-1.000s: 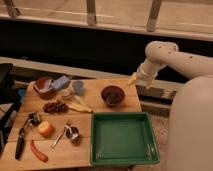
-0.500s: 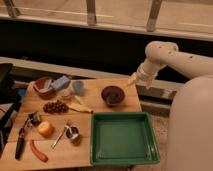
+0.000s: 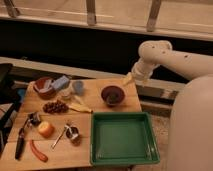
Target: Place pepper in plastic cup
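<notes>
While the pepper (image 3: 38,151) lies untouched, the claw (image 3: 129,79) hovers empty, spread wide, near the table's (image 3: 97,90) far-right corner.

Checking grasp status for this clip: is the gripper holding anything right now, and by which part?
Nothing is held. The gripper hangs open by the back right corner of the table; the pepper lies at its front left.

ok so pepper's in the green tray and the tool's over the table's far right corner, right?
Not quite. Camera view shows the pepper on bare wood at the near left corner of the table, outside the green tray. The tool is over the far right corner.
</notes>
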